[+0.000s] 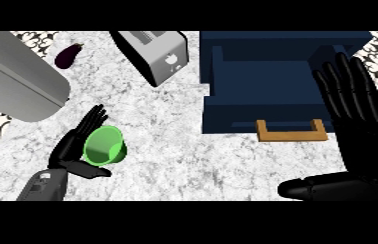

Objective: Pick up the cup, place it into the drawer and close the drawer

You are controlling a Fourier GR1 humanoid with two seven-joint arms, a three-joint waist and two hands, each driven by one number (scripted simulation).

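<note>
A green cup (pixel 103 146) stands upright on the marble counter (pixel 170 143) at the lower left, its mouth facing up. My left hand (pixel 71 148) is right beside it, fingers straight along its left side and thumb reaching under it, not curled round it. A dark blue drawer (pixel 273 78) stands pulled out at the upper right, with a wooden handle (pixel 291 132) on its front. My right hand (pixel 347 98) rests open at the right edge, fingers up, beside the drawer.
A silver toaster (pixel 156 53) stands at the top centre, left of the drawer. A purple eggplant (pixel 68 56) lies at the upper left. A large grey rounded object (pixel 29 88) fills the left edge.
</note>
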